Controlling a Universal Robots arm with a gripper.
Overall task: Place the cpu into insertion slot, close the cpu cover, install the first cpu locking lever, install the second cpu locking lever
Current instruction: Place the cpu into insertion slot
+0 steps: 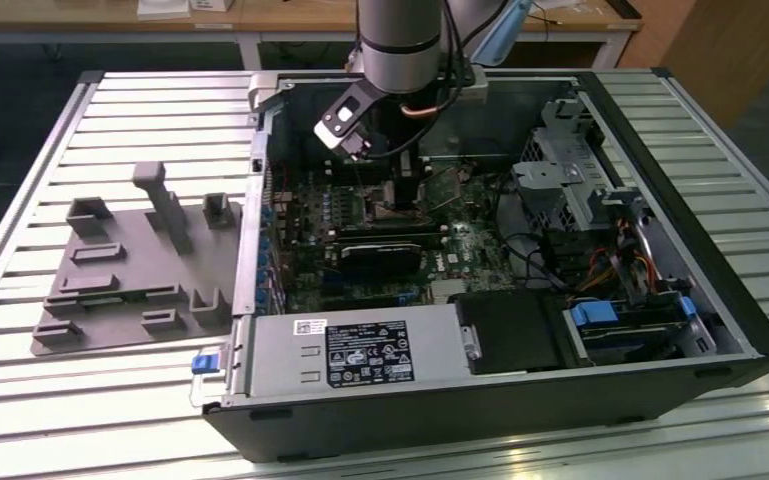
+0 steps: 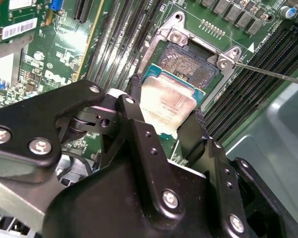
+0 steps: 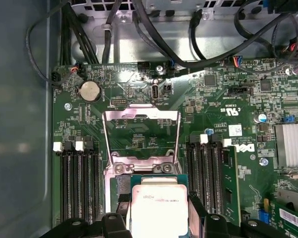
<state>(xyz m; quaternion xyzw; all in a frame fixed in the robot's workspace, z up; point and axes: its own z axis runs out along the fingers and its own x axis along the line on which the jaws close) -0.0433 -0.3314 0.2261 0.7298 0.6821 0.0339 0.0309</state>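
Note:
In both wrist views my gripper (image 2: 166, 101) is shut on the cpu (image 2: 167, 105), a flat square chip with a silver-grey top and green edge, gripped on two opposite sides by the black fingers (image 2: 134, 91). It hangs just above the insertion slot (image 2: 188, 62), covering part of it; the dark centre and silvery rim still show beyond the chip. The cpu cover (image 3: 141, 114) stands flipped open past the socket, and the board shows through its window. A thin lever rod (image 2: 268, 73) sticks out beside the slot. In the exterior view the gripper (image 1: 402, 195) reaches down into the open computer case.
Rows of black memory slots (image 2: 119, 39) flank the socket on both sides. Black cables (image 3: 139, 25) hang over the board's edge, near a heatsink (image 3: 290, 146). A black card (image 1: 384, 255), the power supply (image 1: 344, 355) and a drive cage (image 1: 564, 150) surround the work area. A grey fixture plate (image 1: 131, 270) lies beside the case.

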